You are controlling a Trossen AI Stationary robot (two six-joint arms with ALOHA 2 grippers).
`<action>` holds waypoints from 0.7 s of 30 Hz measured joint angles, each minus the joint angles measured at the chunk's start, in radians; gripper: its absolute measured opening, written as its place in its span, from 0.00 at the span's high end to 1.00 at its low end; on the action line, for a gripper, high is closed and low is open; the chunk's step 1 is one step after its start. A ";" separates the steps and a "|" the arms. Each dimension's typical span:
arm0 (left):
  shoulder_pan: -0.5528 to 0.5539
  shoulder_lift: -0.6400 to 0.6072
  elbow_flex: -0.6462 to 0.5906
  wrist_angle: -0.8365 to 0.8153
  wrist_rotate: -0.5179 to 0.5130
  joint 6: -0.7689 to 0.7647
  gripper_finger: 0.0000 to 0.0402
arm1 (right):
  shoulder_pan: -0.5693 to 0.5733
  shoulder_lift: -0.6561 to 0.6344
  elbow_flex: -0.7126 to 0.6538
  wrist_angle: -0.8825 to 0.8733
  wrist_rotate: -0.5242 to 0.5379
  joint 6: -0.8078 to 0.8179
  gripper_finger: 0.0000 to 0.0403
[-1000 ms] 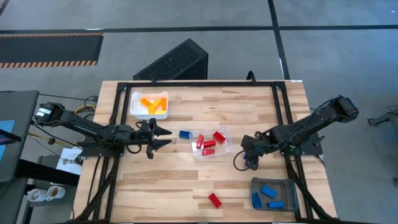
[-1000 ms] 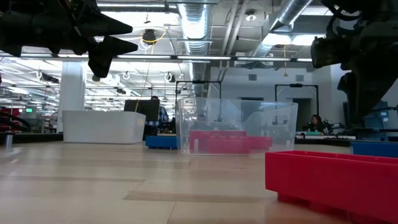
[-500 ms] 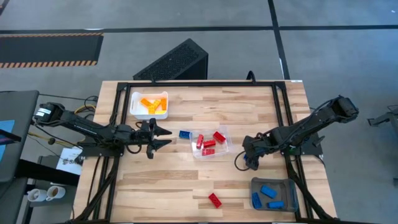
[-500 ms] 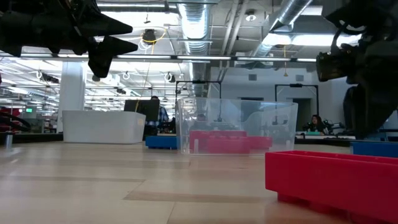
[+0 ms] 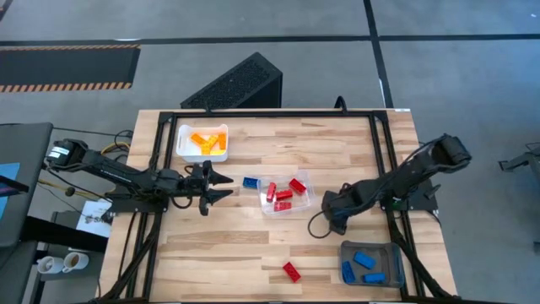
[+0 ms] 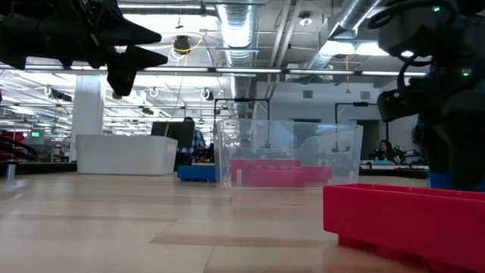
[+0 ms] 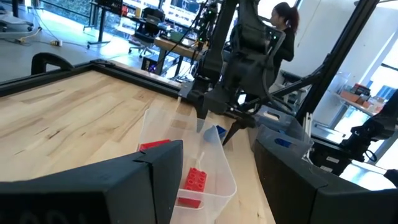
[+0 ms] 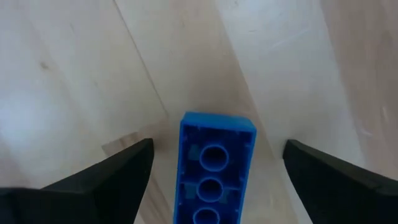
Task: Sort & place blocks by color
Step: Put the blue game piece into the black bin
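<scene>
Our right hand (image 5: 333,221) hangs low over the bench (image 5: 337,152) at about 4 o'clock from the bench's middle, fingers spread wide. In the right wrist view a blue block (image 8: 214,168) lies hollow side up on the wood between the two fingers (image 8: 112,177), touching neither. From above, the hand itself hides this block.

Nearest the front edge, at 6 o'clock, we see a lone red block (image 5: 291,271) on the bare wood. At 5 o'clock sits the grey tray (image 5: 395,272) in the front right corner, with three blue blocks (image 5: 363,259) inside it.

At the middle of the bench stands the clear tub (image 5: 305,200), holding several red blocks (image 5: 283,195). Just beside the tub at 9 o'clock, right up against its wall, another blue block (image 5: 251,181) lies on the wood.

Our left hand (image 5: 221,187) hovers above the bench at 9 o'clock, well clear of the surface in the low view, pointing toward the tub. Its fingers stand partly apart with nothing between them.

Farthest back, at 11 o'clock, the white tray (image 5: 184,152) holds the orange blocks (image 5: 207,140).

In the room beyond the bench, a person (image 7: 283,31) sits at a desk.
</scene>
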 joint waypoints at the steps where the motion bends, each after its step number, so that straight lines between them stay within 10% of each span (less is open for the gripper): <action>1: 0.000 0.000 0.000 -0.002 0.000 0.000 0.55 | 0.000 0.021 0.013 -0.016 0.000 -0.008 0.04; 21: 0.000 0.018 0.000 0.009 0.000 -0.008 0.55 | -0.036 0.045 0.065 -0.076 -0.028 -0.042 0.42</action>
